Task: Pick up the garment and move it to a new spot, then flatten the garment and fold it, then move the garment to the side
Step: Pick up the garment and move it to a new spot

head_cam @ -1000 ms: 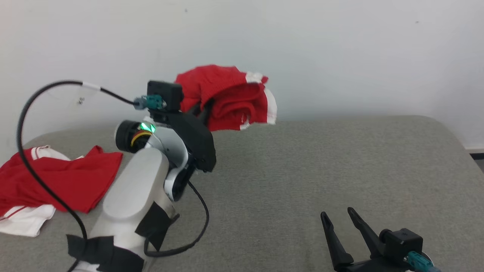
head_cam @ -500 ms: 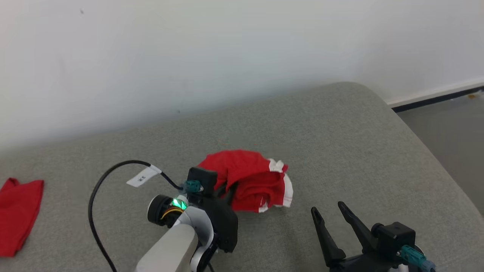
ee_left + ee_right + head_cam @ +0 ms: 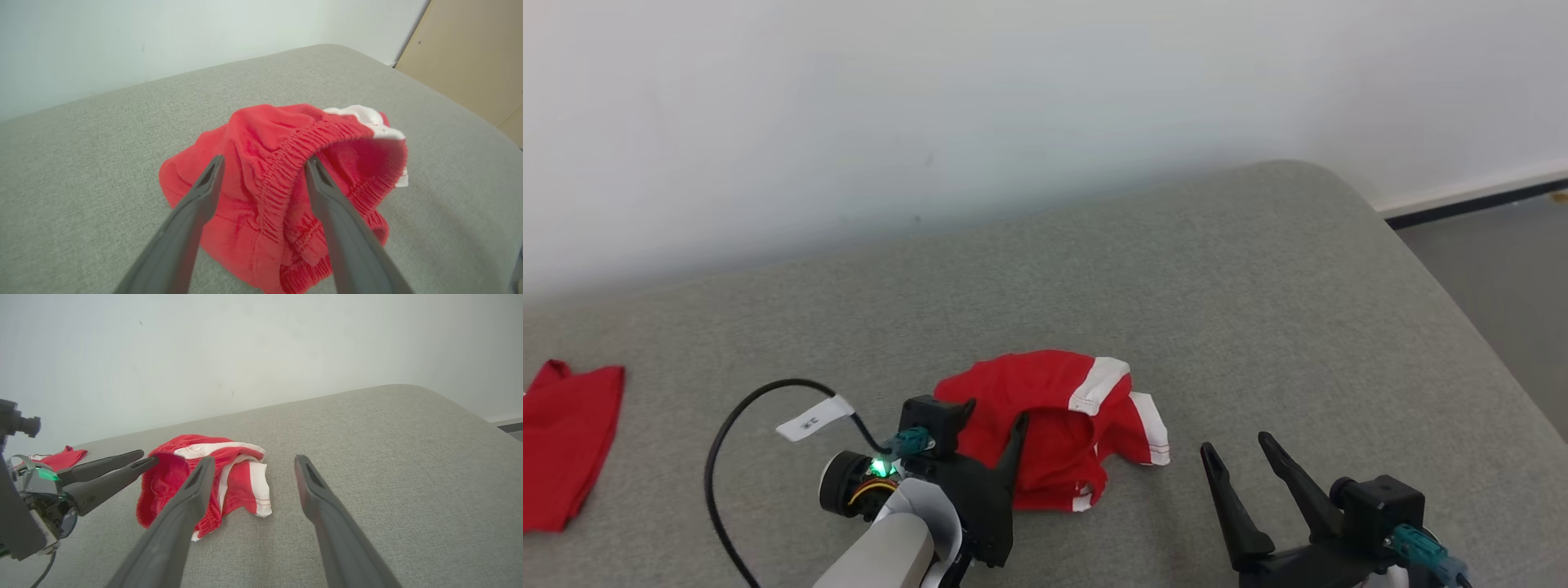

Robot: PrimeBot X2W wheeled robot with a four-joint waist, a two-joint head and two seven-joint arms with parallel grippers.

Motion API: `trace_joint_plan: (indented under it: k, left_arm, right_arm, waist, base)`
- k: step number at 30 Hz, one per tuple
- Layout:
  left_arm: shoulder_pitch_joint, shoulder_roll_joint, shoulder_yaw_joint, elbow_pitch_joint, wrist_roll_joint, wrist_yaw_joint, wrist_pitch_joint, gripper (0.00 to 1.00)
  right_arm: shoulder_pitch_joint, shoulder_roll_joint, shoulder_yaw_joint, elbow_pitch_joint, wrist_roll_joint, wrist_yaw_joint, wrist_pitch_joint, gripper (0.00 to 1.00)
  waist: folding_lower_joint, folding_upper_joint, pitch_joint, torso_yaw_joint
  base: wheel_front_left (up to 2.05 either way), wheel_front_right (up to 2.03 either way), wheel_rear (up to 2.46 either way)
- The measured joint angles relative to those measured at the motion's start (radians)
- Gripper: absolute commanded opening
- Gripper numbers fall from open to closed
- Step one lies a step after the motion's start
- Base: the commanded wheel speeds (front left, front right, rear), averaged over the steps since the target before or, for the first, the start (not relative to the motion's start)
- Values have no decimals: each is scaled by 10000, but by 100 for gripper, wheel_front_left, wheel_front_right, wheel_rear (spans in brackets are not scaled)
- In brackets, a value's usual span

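The garment [image 3: 1054, 408] is red shorts with white trim, lying crumpled on the grey fabric surface [image 3: 1258, 286]. My left gripper [image 3: 995, 412] is open at its near-left edge, fingers spread. In the left wrist view the garment [image 3: 286, 134] rests on the surface and its elastic waistband runs between the fingers of the open left gripper [image 3: 265, 160], whose right fingertip touches the waistband. My right gripper [image 3: 1236, 445] is open, to the right of the garment and clear of it. In the right wrist view the right gripper [image 3: 254, 458] holds nothing, with the garment [image 3: 175, 473] and the left gripper [image 3: 147, 456] off to the left.
A second red garment [image 3: 568, 441] lies at the far left of the surface. A pale wall runs along the back. The surface ends in a rounded corner at the right, with floor [image 3: 1503, 269] beyond. A tan panel [image 3: 470, 53] stands past the far edge.
The head camera has shifted. The left gripper, shut on the garment and holding it up a second ago, has opened; the garment now lies on the surface. The right gripper stays open.
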State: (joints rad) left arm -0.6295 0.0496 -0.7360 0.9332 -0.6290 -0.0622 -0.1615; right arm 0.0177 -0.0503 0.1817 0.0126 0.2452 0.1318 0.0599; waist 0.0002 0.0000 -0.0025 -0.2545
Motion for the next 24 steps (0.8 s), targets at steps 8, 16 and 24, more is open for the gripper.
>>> trace_joint_plan:
  k: [8,16,24]
  left_arm:
    - [844,290,917,-951,-487,52,-976,100]
    - [3677,1225,3371,-5641,1026,809,-1011,100]
    - [6268,782,5582,-8834,2615,723,-1011,100]
  right_arm:
    - [426,-2,-523,-12,0,0,13,100]
    - [704,-6,-1158,71,-44,0,-343,100]
    - [804,2,-1522,583,-192,0,-1026,100]
  waist:
    - [-1,0,-321,782]
    - [-2,0,-729,1654]
    - [-3,-1,-1203,2498]
  base:
    - [0,0,0]
    - [0,0,0]
    - [0,0,0]
